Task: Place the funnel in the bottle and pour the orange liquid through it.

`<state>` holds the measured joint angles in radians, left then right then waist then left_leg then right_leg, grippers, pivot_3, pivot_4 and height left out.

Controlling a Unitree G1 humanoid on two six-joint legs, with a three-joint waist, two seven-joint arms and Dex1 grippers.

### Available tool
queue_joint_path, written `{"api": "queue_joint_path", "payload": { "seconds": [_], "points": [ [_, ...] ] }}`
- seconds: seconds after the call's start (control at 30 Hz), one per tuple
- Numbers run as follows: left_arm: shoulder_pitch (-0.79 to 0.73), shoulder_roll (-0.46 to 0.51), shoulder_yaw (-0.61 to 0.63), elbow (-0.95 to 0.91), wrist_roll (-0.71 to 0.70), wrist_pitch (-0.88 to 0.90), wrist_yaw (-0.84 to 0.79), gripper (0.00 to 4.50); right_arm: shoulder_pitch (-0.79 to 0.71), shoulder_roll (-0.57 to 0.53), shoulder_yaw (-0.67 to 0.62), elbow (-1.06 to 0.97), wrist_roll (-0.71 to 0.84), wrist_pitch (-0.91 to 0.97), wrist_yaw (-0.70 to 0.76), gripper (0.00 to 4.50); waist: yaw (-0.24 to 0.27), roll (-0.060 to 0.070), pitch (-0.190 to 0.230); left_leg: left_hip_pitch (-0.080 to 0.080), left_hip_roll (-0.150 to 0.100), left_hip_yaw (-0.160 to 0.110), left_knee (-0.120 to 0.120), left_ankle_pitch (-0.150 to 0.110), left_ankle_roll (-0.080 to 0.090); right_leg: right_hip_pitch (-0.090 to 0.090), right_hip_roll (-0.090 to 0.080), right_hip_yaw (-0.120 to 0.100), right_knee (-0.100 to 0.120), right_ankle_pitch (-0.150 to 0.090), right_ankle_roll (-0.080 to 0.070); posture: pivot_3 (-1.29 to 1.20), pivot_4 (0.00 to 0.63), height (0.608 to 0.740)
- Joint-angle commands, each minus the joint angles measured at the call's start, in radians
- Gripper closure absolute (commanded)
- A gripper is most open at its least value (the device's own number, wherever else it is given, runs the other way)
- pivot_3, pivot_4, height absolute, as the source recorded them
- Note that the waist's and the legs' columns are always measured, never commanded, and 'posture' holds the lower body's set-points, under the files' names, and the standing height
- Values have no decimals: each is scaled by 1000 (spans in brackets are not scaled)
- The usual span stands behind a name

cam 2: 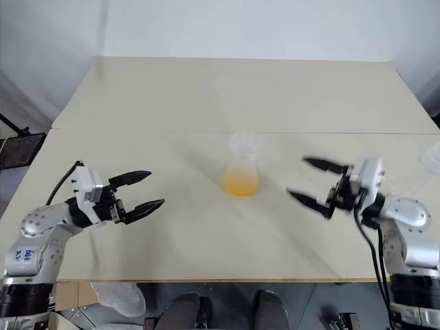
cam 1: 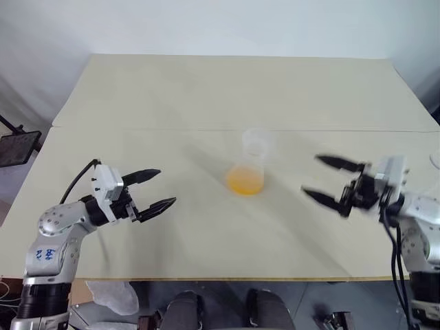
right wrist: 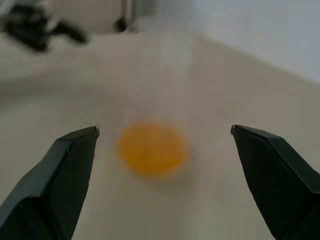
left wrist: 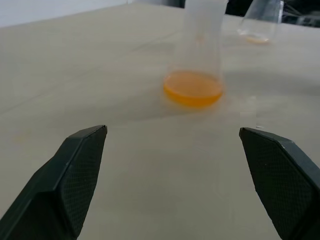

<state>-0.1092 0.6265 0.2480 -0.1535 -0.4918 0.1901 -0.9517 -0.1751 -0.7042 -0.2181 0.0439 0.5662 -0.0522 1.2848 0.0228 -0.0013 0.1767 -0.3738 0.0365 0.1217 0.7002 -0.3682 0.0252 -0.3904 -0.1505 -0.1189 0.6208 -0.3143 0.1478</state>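
The bottle [cam 1: 251, 165] stands upright near the middle of the table [cam 1: 206, 89], just my side of the seam between the two tabletops, its wide base holding a shallow pool of orange liquid [cam 1: 245, 181]. A pale round rim sits at its mouth; I cannot tell whether that is the funnel or the neck's own lip.

My left gripper [cam 1: 158, 188] hovers above the table to the left of the bottle, well apart from it, pointing toward it, its two black fingers spread wide with nothing between them. In the left wrist view the fingers frame the bottle, which stands clear beyond the fingertips [left wrist: 85, 150].

My right gripper [cam 1: 327, 179] hovers on the opposite side, also aimed inward at the bottle and well short of it, fingers spread and empty. In its wrist view the orange pool [right wrist: 152, 148] lies between and beyond the two open fingers, with the left gripper [right wrist: 35, 25] visible far across the table.

A second, clearer flask [left wrist: 262, 22] stands beyond the bottle in the left wrist view, a thin trace of orange at its bottom. In the head views its edge [cam 1: 434, 161] shows at the table's right side, behind the right arm.
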Motion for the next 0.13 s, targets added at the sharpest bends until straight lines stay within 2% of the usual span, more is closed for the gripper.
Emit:
{"api": "queue_joint_path", "payload": {
  "seconds": [0.03,0.13],
  "points": [
    [37,-4,24,-65,24,-49,37,0,-13,-14,-27,50,-6,-83,69,68,-3,0,0,1,0,1,0,0,0,0,0,1,0,0,0,0,150,740],
    [59,-7,25,-77,30,-69,50,0,-26,-14,-29,96,-8,-115,98,68,-5,0,0,3,1,2,0,0,0,0,0,2,1,0,0,0,150,740]
  ]
}}
